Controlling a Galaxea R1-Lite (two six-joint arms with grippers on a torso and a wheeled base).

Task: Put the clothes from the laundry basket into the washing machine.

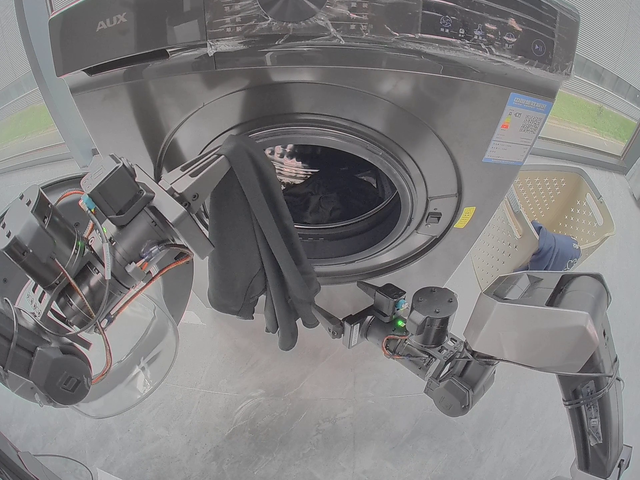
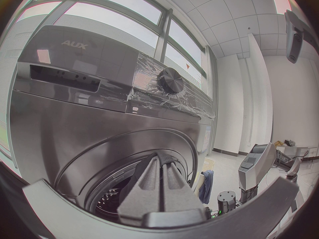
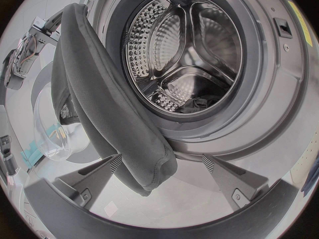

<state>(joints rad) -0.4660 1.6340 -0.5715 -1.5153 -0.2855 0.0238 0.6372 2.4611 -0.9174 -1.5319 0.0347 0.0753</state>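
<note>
the washing machine [image 1: 413, 121] holds dark clothes [image 1: 333, 195] in its drum. the laundry basket [image 1: 567, 201] leans beside it. a dark garment [image 1: 260, 248] hangs before the opening, clamped at its top by the left gripper [image 1: 220, 161]. the right gripper [image 3: 161, 163] is spread wide around its lower end.

A dark grey garment [image 1: 257, 235] hangs folded from my left end effector [image 1: 223, 158], pinched at its top, in front of the open mouth of the steel-grey washing machine [image 1: 373, 95]. In the drum lie dark clothes [image 1: 333, 195]. A blue garment [image 1: 553, 251] sits in the beige perforated laundry basket [image 1: 567, 201] beside the machine's right flank.
</note>
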